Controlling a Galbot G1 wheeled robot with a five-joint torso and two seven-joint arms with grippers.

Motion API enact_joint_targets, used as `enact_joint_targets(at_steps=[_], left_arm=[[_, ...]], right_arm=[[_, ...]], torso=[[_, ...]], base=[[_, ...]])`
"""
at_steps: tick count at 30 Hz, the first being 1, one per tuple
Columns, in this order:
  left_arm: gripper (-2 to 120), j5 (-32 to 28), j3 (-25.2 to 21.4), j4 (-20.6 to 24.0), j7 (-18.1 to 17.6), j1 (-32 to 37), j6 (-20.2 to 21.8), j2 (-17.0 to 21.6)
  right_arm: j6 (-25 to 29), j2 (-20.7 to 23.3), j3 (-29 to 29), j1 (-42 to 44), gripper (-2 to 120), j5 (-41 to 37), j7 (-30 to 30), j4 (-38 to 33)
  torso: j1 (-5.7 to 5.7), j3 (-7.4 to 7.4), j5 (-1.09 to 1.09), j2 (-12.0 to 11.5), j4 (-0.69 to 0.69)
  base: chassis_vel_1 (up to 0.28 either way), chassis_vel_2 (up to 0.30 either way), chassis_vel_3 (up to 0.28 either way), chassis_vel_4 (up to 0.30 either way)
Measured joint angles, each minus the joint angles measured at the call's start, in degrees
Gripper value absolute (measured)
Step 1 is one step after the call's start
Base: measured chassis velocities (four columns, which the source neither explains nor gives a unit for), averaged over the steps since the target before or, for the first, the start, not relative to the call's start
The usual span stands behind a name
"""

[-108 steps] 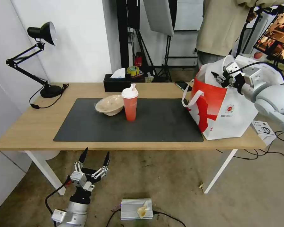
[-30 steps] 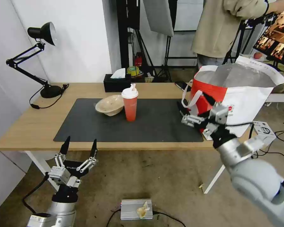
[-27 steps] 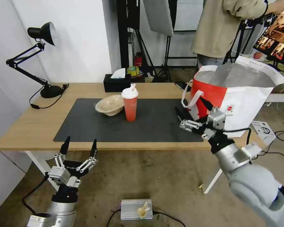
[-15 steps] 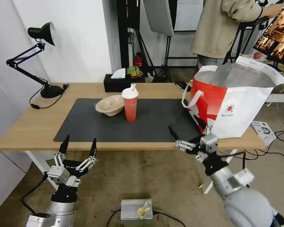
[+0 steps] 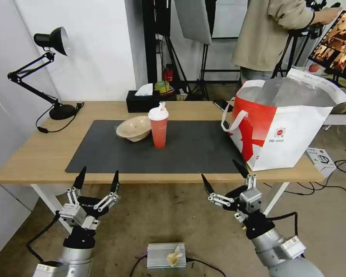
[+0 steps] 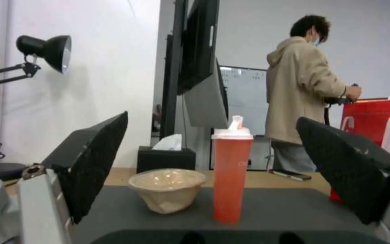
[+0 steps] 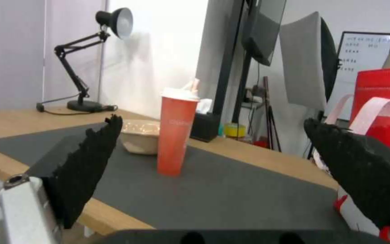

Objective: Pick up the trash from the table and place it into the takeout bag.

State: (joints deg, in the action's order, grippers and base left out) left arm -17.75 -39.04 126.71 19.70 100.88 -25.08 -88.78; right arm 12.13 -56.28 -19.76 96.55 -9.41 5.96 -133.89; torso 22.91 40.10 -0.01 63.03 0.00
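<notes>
On the dark grey mat (image 5: 196, 152) of the table (image 5: 34, 154) a red cup (image 5: 158, 129) with a white lid stands upright, and a shallow beige bowl (image 5: 133, 128) touches its left side. The takeout bag (image 5: 286, 129) stands open on the table's right end, foil lining showing. Both grippers are held up in front of the table's front edge, open and empty: my left gripper (image 5: 98, 177) at the left, my right gripper (image 5: 220, 172) in front of the bag's near corner. The left wrist view faces the cup (image 6: 231, 176) and bowl (image 6: 167, 189). The right wrist view shows the cup (image 7: 176, 135), bowl (image 7: 138, 135) and bag (image 7: 384, 101).
A black desk lamp (image 5: 52, 77) stands at the table's back left and a black tissue box (image 5: 142, 100) behind the cup. A phone (image 5: 223, 104) lies beside the bag. A small white box (image 5: 321, 157) sits right of the bag, a silver box (image 5: 166, 254) on the floor.
My right arm left the bag's mouth and came down across the bag's front to in front of the table edge, still above table height, fingers open. My left gripper rose early on, then stayed still.
</notes>
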Motion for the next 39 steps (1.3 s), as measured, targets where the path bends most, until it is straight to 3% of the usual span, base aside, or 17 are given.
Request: enact_joint_targets(at_steps=[26,39], left_arm=[[100,-0.6,0.5,-1.8,0.3,0.3,-0.7,1.1],[100,-0.3,0.1,-3.3,1.3,0.5,-1.7,0.1]], right_arm=[[0.8,-1.8,-0.2,2.2,100,1.5,-1.1,0.3],[-1.0,3.9,2.4,-4.6,100,-4.6,-0.9,2.5]], torso=[[0.01,0.0,0.01,0.0,0.0],[0.01,0.01,0.01,0.0,0.01]], base=[[0.0,0.0,0.0,0.0],[0.0,0.0,0.0,0.0]])
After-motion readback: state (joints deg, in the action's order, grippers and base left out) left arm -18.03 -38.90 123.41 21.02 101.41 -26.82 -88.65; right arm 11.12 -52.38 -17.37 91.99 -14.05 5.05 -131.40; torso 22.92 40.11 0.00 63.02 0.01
